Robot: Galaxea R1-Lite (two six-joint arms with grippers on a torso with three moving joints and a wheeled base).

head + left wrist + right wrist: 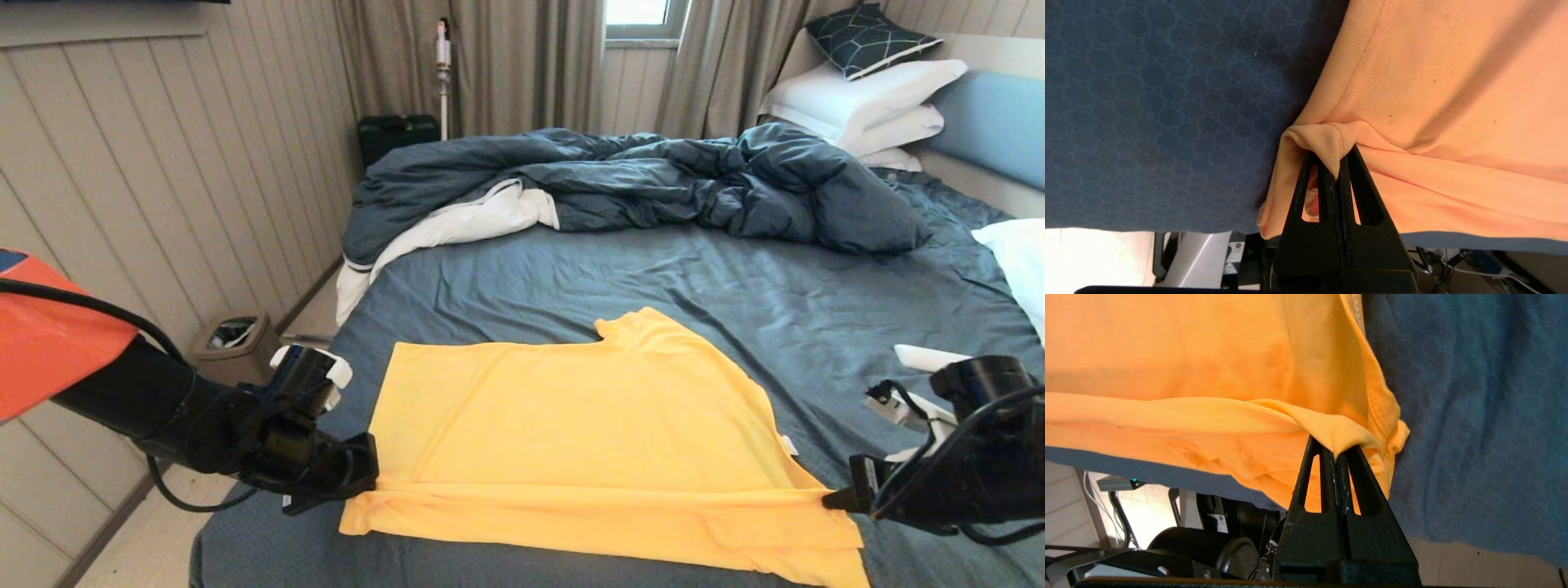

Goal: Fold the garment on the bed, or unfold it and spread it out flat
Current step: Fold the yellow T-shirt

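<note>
Lying mostly flat near the foot of the bed [653,278], yellow garment [571,425] has its near part pinched at both ends: my left end effector [367,482] & right end effector [829,498] each clamp a bunch of fabric.

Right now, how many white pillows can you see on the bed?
3 at least: two stacked white pillows by the headboard under a dark patterned cushion, a flatter one beneath, plus another white one cut off at the bed's right edge.
</note>
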